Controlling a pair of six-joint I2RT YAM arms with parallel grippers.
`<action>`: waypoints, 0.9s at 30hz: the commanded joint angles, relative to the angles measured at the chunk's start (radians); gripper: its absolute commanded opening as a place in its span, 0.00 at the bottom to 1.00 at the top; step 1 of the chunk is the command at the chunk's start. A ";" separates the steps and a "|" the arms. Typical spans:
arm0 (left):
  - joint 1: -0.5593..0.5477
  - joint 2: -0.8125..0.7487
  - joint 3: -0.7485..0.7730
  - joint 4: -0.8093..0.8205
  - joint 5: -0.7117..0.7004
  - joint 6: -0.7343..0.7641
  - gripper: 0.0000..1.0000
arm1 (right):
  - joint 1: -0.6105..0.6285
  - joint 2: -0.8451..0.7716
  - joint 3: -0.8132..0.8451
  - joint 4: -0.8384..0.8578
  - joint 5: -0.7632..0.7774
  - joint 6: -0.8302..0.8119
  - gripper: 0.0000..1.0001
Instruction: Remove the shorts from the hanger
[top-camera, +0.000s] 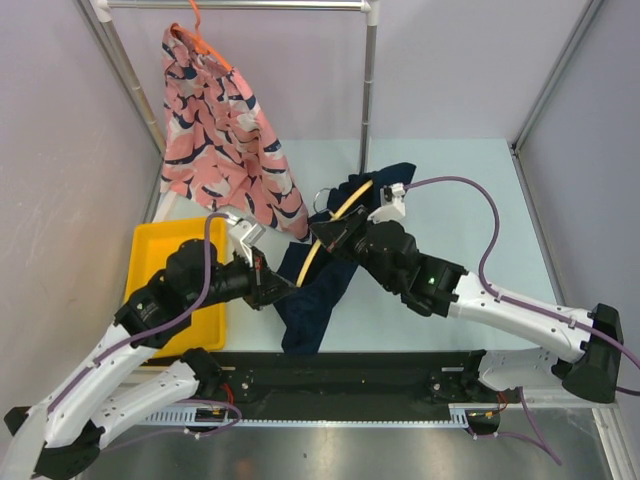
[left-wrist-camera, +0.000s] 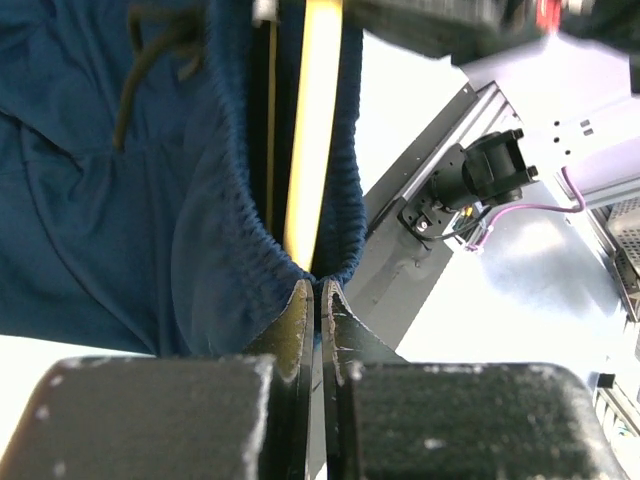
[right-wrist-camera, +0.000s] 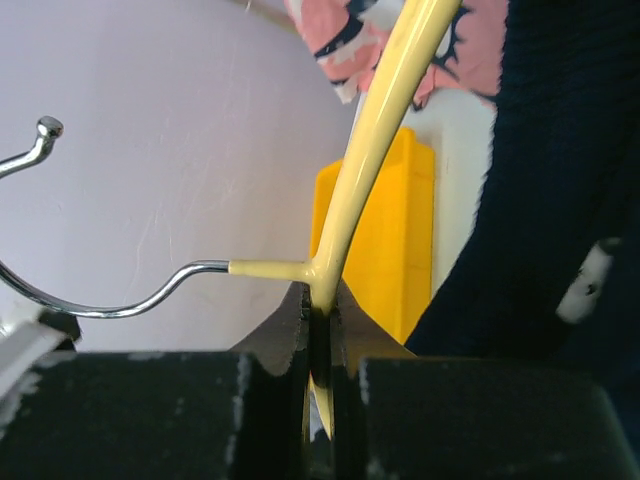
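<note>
Yellow bin (top-camera: 146, 252) beside metal clothes rack (top-camera: 371, 80)

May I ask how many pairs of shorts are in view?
2: the pink printed shorts hang from the rail upper left; the navy shorts drape on the yellow hanger mid-table.

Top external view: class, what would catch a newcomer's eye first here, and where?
The salmon-pink printed shorts hang from the rail at the upper left. At the centre, the navy shorts drape over a yellow hanger; the right gripper is shut on the hanger, the left gripper pinches the waistband. A yellow bin sits at the left.
</note>
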 joint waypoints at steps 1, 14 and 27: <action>-0.001 -0.064 -0.048 0.021 0.050 -0.029 0.00 | -0.070 -0.062 0.028 0.074 0.203 0.014 0.00; -0.001 -0.215 -0.261 0.054 -0.088 -0.127 0.00 | -0.260 -0.213 0.028 -0.082 0.129 0.282 0.00; -0.001 -0.206 -0.309 0.194 -0.039 -0.168 0.00 | -0.406 -0.358 0.027 -0.279 0.053 0.446 0.00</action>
